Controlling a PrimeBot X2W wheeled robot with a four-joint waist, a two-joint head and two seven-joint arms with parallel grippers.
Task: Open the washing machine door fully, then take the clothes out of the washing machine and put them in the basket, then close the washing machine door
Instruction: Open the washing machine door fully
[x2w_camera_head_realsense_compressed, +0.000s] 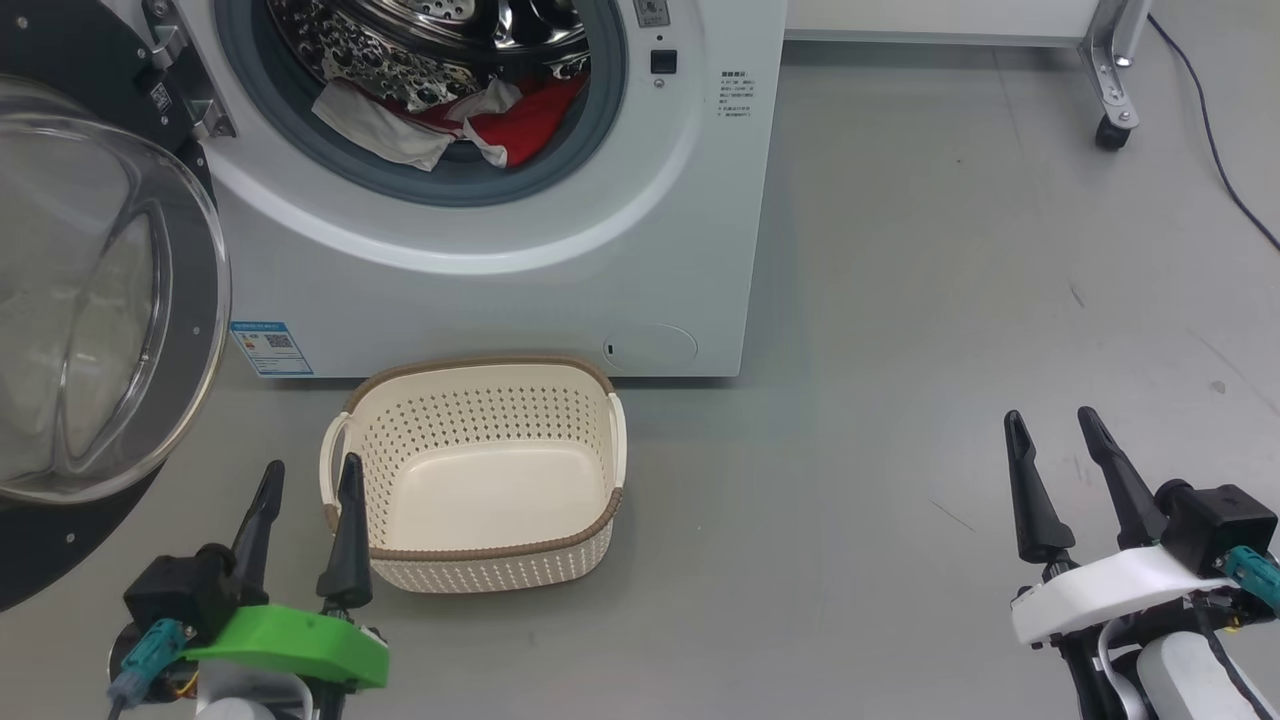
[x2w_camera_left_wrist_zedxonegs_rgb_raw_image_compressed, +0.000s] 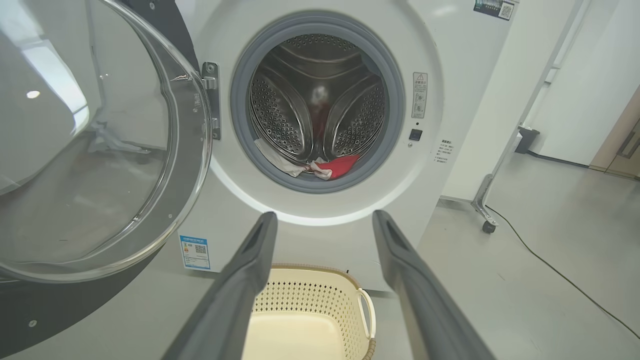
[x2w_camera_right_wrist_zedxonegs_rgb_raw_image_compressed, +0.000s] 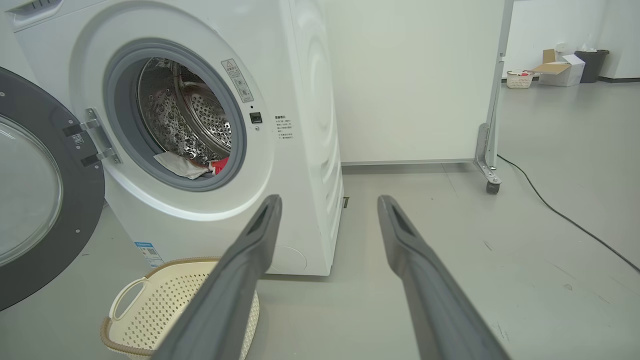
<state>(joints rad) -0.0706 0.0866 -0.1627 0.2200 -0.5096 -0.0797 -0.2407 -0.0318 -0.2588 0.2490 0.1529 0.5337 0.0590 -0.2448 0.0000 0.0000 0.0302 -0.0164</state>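
Basket (x2w_camera_head_realsense_compressed: 480, 425) perforated cream plastic; clothes (x2w_camera_head_realsense_compressed: 500, 120) crumpled in steel drum (x2w_camera_head_realsense_compressed: 400, 60); left hand (x2w_camera_head_realsense_compressed: 312, 465), right hand (x2w_camera_head_realsense_compressed: 1052, 414) spread, empty.

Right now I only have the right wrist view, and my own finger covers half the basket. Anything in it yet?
Observer: No. In the head view the basket is bare inside.
Operator: Where's the left gripper?
Observer: The left gripper is open and holds nothing, raised higher than the basket, toward its front left.
Operator: How much red in there?
Observer: Of the clothes, a red piece lies to the right of the white ones, and both reach onto the grey seal.
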